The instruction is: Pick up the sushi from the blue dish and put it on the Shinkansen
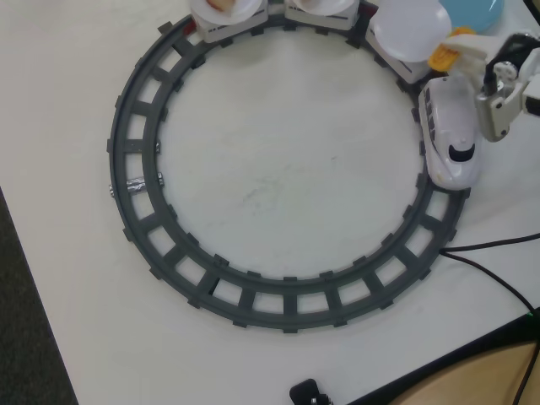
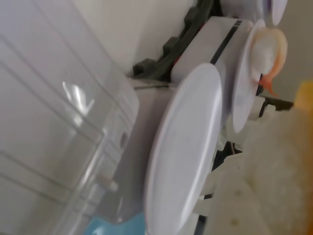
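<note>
In the overhead view my white gripper (image 1: 453, 52) is at the top right, shut on the sushi (image 1: 442, 58), whose yellow-orange topping shows beside the rim of an empty white plate (image 1: 407, 29). That plate rides on the car right behind the Shinkansen (image 1: 450, 135), whose white nose points down the track. The blue dish (image 1: 472, 10) lies just beyond, cut by the top edge. The wrist view shows the sushi (image 2: 281, 161) very close and blurred, with its white base against my white finger (image 2: 230, 198) and the empty plate (image 2: 183, 152) beside it.
A dark grey circular track (image 1: 253, 295) lies on the table. Two more cars with plates (image 1: 226, 10) stand along the top; one plate holds a red-orange shrimp piece (image 2: 268, 54). A black cable (image 1: 489, 249) runs at the lower right. The white, grooved Shinkansen fills the left of the wrist view.
</note>
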Tool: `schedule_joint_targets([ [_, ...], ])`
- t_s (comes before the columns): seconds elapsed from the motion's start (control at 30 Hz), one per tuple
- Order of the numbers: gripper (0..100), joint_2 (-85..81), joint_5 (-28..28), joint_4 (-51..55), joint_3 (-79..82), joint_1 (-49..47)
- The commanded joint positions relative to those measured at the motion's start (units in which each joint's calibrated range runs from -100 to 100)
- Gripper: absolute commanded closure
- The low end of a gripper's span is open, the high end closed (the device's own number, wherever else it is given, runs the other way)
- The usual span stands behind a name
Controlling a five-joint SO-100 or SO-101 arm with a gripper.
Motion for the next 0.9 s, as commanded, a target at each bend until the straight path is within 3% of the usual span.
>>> schedule_joint_targets([
  [0.0,98,3.09,0.55,-1.42,-1.25,-0.35],
  [0.27,98,9.35,1.66,-1.42,-5.11,0.18],
  [0.87,98,6.68,1.66,-1.42,-5.82,0.26],
])
